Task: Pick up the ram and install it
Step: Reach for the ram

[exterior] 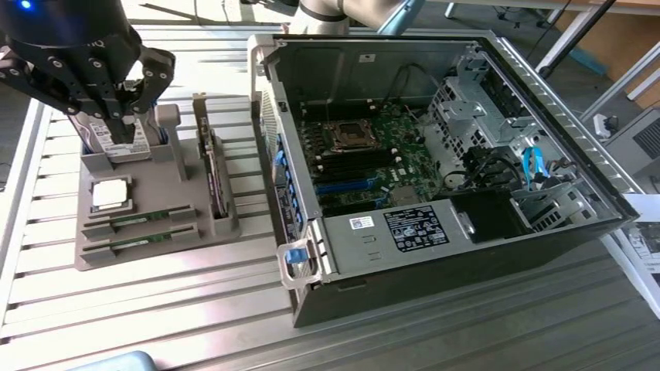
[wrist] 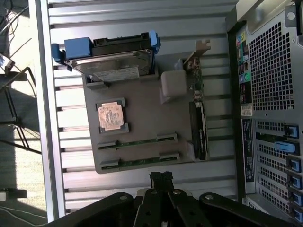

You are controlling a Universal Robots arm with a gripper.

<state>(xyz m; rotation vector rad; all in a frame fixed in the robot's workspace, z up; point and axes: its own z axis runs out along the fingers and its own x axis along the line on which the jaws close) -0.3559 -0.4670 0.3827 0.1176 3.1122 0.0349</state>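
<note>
Your fingers [wrist: 157, 179] are pinched shut on nothing, above the grey tray [wrist: 142, 113]. The ram [wrist: 137, 141] and its twin [wrist: 139, 161] stand edgewise in its slots. Likely light, stiff and fragile; take the long edges mid-length.

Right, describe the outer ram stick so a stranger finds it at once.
Beside the open black computer case sits a grey parts tray. Two long thin green ram sticks lie slotted there; yours is the outermost stick, its twin lying between it and the square silver processor.
</note>
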